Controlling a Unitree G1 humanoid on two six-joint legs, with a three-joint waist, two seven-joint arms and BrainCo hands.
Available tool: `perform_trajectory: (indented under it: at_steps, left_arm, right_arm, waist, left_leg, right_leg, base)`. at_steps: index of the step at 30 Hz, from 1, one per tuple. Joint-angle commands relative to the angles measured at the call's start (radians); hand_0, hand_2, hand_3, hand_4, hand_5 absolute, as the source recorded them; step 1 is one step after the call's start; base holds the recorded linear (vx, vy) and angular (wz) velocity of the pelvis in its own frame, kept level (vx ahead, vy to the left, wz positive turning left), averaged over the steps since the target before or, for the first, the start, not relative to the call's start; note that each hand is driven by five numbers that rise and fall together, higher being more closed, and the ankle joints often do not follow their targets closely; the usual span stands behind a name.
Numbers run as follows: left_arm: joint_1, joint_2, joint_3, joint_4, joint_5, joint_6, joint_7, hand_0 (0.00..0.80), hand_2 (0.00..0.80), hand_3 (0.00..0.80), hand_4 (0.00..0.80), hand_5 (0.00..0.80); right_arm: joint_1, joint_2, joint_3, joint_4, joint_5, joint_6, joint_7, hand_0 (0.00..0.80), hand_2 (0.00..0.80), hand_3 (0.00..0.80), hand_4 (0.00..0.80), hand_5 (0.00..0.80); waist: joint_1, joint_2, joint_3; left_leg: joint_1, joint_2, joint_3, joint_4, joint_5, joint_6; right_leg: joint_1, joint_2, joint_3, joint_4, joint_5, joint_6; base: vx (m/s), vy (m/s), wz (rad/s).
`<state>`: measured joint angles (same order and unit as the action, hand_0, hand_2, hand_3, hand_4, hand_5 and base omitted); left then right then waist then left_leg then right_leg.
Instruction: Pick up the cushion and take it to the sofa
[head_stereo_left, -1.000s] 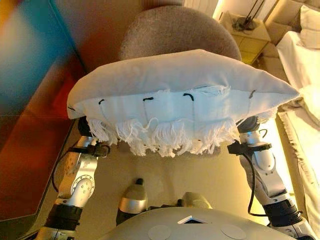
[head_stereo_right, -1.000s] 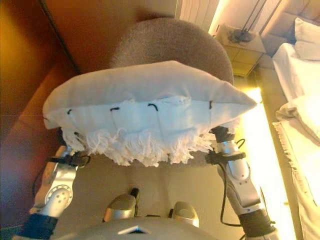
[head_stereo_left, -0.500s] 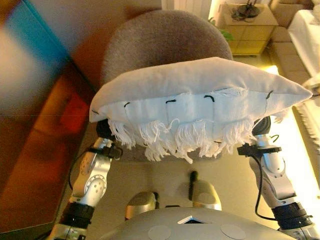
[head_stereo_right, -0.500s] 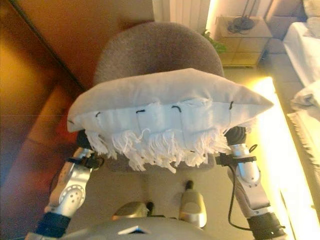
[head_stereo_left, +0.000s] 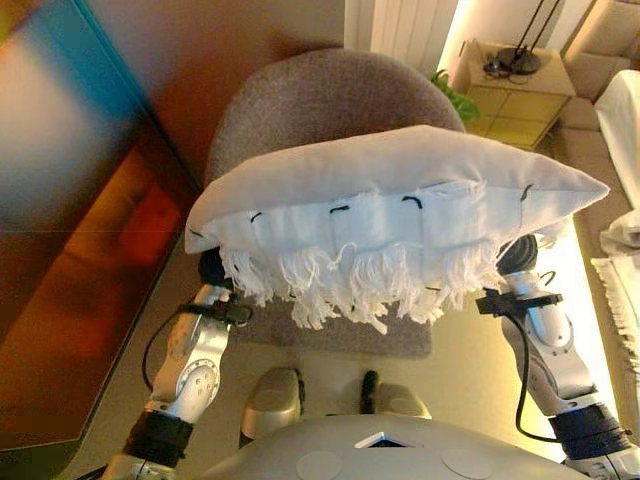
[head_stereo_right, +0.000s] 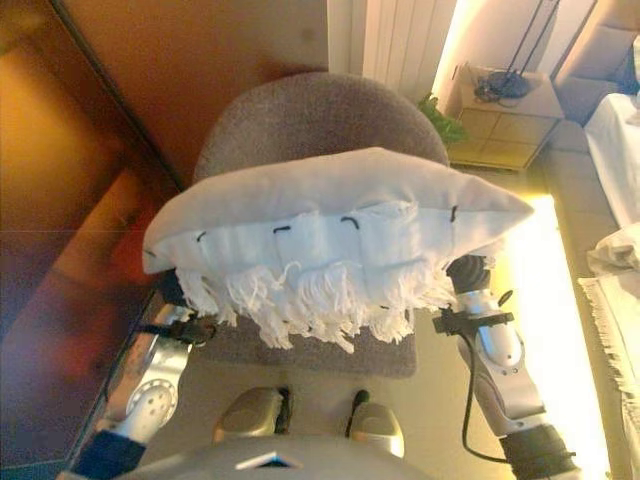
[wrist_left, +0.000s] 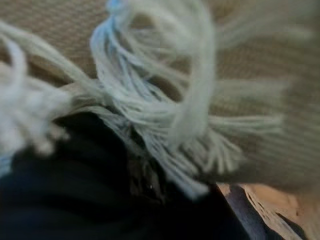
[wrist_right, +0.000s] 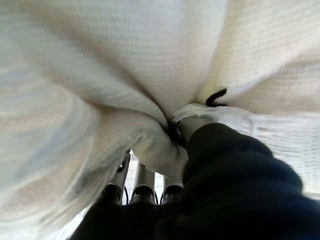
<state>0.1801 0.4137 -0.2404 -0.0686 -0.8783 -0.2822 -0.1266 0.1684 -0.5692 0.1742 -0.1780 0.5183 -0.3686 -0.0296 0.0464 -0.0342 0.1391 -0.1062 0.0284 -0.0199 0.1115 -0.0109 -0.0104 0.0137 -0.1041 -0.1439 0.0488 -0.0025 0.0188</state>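
Both hands bear the fringed white cushion (head_stereo_left: 390, 205) aloft, long axis crosswise, over the grey armchair (head_stereo_left: 320, 100); left hand (head_stereo_left: 212, 268) and right hand (head_stereo_left: 517, 255) sit beneath its ends; finger states cannot be told.

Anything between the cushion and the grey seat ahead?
Nothing visible. The cushion is carried on both arms, its far edge overlapping the grey upholstered seat directly ahead. No object shows between them; the floor under the cushion is hidden.

The round grey upholstered chair (head_stereo_left: 330, 110) now sits nearer and more centred behind the fringed white cushion (head_stereo_left: 390, 215), and a white radiator (head_stereo_left: 405, 30) appears.
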Motion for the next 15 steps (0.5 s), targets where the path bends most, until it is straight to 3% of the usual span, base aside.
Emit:
perform_trajectory:
  at_steps: [1,5,7,12,15]
  left_arm:
    - [-0.056,-0.01,-0.018,-0.195,0.013,-0.006,-0.115,0.8,0.8,0.8,0.8,0.8]
    - [-0.054,-0.008,-0.026,-0.193,0.004,0.014,-0.088,0.8,0.8,0.8,0.8,0.8]
    - [-0.074,-0.005,-0.03,-0.175,0.002,0.017,-0.081,0.8,0.8,0.8,0.8,0.8]
    - [-0.07,0.023,-0.013,-0.162,0.029,0.003,-0.103,0.8,0.8,0.8,0.8,0.8]
    - [-0.052,0.051,-0.004,-0.143,0.023,0.007,-0.133,0.8,0.8,0.8,0.8,0.8]
  right_arm:
    - [-0.081,0.022,0.044,-0.126,-0.03,-0.031,0.025,0.8,0.8,0.8,0.8,0.8]
    - [-0.025,0.024,0.027,-0.15,-0.035,-0.008,0.057,0.8,0.8,0.8,0.8,0.8]
    - [-0.032,0.017,0.028,-0.141,-0.032,-0.003,0.044,0.8,0.8,0.8,0.8,0.8]
    - [-0.044,0.05,0.04,-0.137,-0.017,0.007,0.034,0.8,0.8,0.8,0.8,0.8]
    - [-0.03,0.09,0.068,-0.128,-0.049,-0.004,0.022,0.8,0.8,0.8,0.8,0.8]
  waist:
    - [0.032,-0.032,-0.037]
    - [0.019,-0.027,-0.054]
    - [0.017,-0.027,-0.048]
    - [0.024,-0.026,-0.034]
    - [0.024,-0.033,-0.014]
  left_leg:
    - [0.099,0.016,-0.037,-0.103,0.073,-0.069]
    - [0.119,0.08,-0.012,-0.185,0.113,-0.102]
    - [0.111,0.093,0.005,-0.171,0.112,-0.108]
    - [0.107,0.067,-0.004,-0.136,0.069,-0.062]
    - [0.105,0.02,-0.027,-0.101,0.034,-0.004]
  right_leg:
    - [0.081,0.002,-0.011,-0.121,0.067,0.077]
    - [0.104,-0.004,-0.022,-0.124,0.04,0.084]
    - [0.106,-0.018,-0.035,-0.111,0.028,0.091]
    - [0.071,-0.062,-0.039,0.046,-0.03,0.12]
    - [-0.036,-0.076,-0.014,0.285,0.032,0.147]
  base:
    - [0.318,0.112,-0.03]
    - [0.317,0.147,0.11]
    - [0.261,0.17,0.21]
    - [0.297,0.221,0.13]
    - [0.266,0.176,0.01]
